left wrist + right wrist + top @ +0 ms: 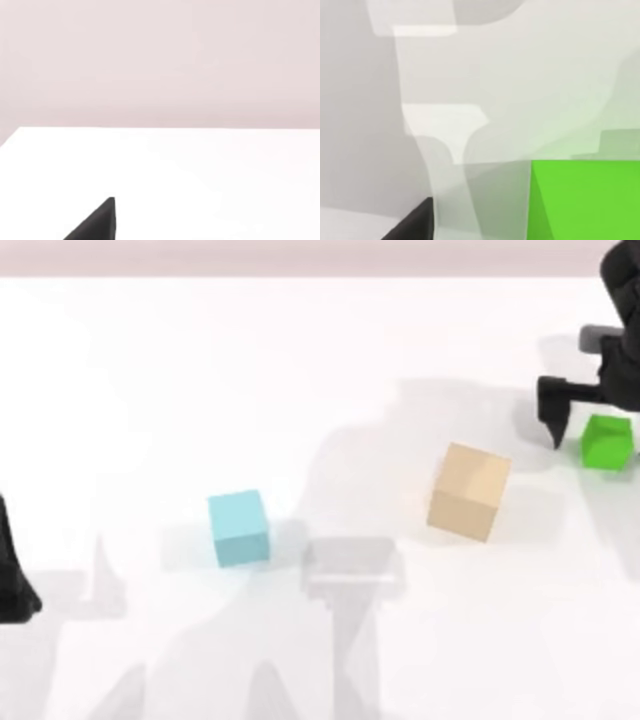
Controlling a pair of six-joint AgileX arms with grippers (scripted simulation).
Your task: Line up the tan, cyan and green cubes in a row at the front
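Observation:
The small green cube [607, 442] sits on the table at the far right. My right gripper [597, 416] hangs low over it, open, with one dark finger [553, 412] just left of the cube and apart from it; the other finger is cut off by the picture's edge. The right wrist view shows that finger [415, 225] and the green cube [585, 200] with a gap between them. The large tan cube [469, 490] lies right of centre, turned slightly. The cyan cube [238, 528] lies left of centre. My left gripper [15, 585] stays parked at the left edge.
The white table [300, 370] runs back to a pale wall. Grey shadows of the arms fall across the front middle. The left wrist view holds only one dark finger [97, 225], bare table and wall.

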